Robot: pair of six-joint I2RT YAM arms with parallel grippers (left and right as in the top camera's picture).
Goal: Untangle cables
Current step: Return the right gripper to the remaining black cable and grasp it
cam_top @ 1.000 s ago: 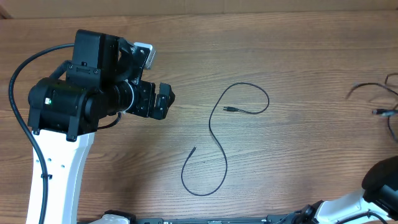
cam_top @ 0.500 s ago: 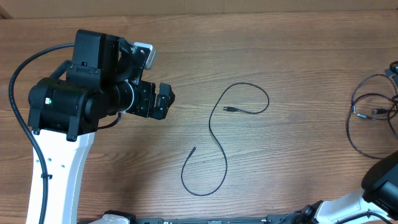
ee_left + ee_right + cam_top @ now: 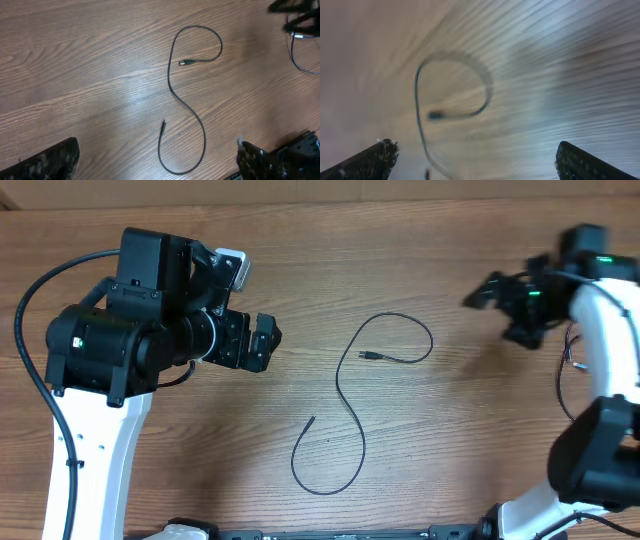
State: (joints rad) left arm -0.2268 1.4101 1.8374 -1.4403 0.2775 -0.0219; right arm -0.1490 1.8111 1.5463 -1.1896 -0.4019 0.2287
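The right pincer [image 3: 475, 146] is seen with its fingers spread wide and nothing held. The left pincer [image 3: 156, 146] is likewise parted and empty. Ahead of and below the right pincer, one free cord [image 3: 345, 395] is laid in an open S on the bench [image 3: 450, 460], touching nothing else. The same cord lies just ahead of the left pincer. The other cords [image 3: 561, 390] are found behind the right pincer at the bench edge, well apart from the free cord.

If the free cord were gripped and drawn back toward the others, it could be tangled again. A grasp could also be missed, since the cord is thin and lies flat. Cords tugged at the edge could be pulled off the bench.

The other cords are largely covered by the right arm [image 3: 600, 330] and cut off by the frame. Their number, and whether they are knotted, cannot be told. The right wrist view is heavily blurred, and the plug [image 3: 435, 116] is reduced to a dark smear.
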